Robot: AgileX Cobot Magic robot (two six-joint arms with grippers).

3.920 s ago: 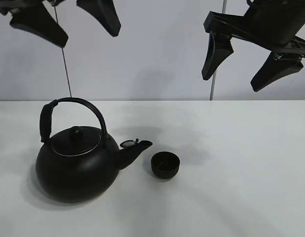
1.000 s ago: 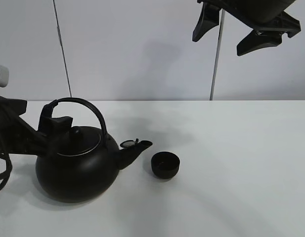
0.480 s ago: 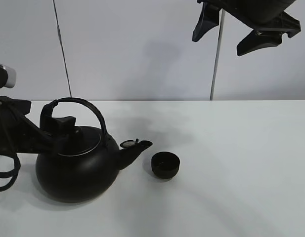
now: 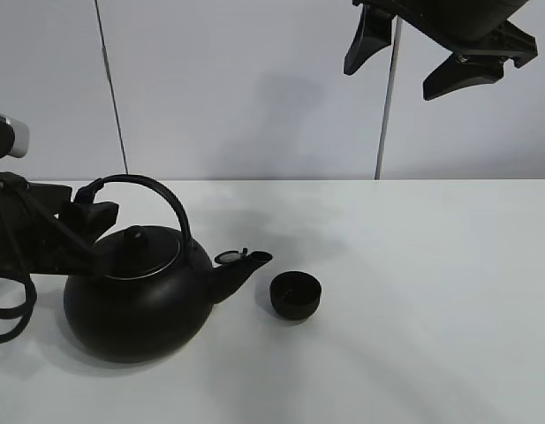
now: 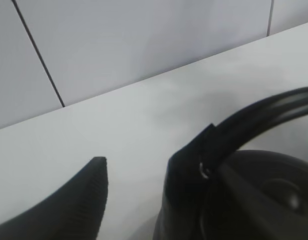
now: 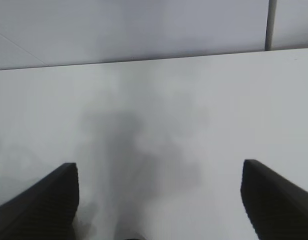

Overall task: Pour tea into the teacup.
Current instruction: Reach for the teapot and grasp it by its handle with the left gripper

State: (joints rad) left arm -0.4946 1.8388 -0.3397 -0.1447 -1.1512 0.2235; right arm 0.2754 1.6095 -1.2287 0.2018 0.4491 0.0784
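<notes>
I'm getting bright, evenly lit feeds, light diffuse from above: no glare on the white matte table (image 4: 431,309), only faint soft shadows under the big round black kettle (image 4: 135,309) and the small matte-black teacup (image 4: 295,296). Both read near-featureless black. Left wrist view is soft up close, the kettle's arched handle (image 5: 258,115) blurred; right wrist shows a diffuse grey shadow patch.

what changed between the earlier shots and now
The left claw came down from the top of the view to the left end of the handle of the kettle, apparently not gripping it yet. The right claw rose slightly. Kettle and cup stayed put.
</notes>
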